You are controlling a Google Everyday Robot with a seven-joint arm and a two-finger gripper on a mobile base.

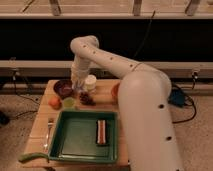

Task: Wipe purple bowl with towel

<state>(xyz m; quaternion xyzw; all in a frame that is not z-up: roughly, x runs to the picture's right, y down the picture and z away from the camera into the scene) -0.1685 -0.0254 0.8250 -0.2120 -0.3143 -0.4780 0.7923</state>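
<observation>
Well above bench, tool near purple bowl; bowl off toward view's left edge from it. Grip state: cannot tell. Towel nowhere spotted.

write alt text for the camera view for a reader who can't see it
A white robot arm reaches over a wooden table, its pincer raised high near the purple bowl at the table's back left. Nearby stand a white cup and an orange fruit; a green tray holding a brown bar sits in front.
</observation>
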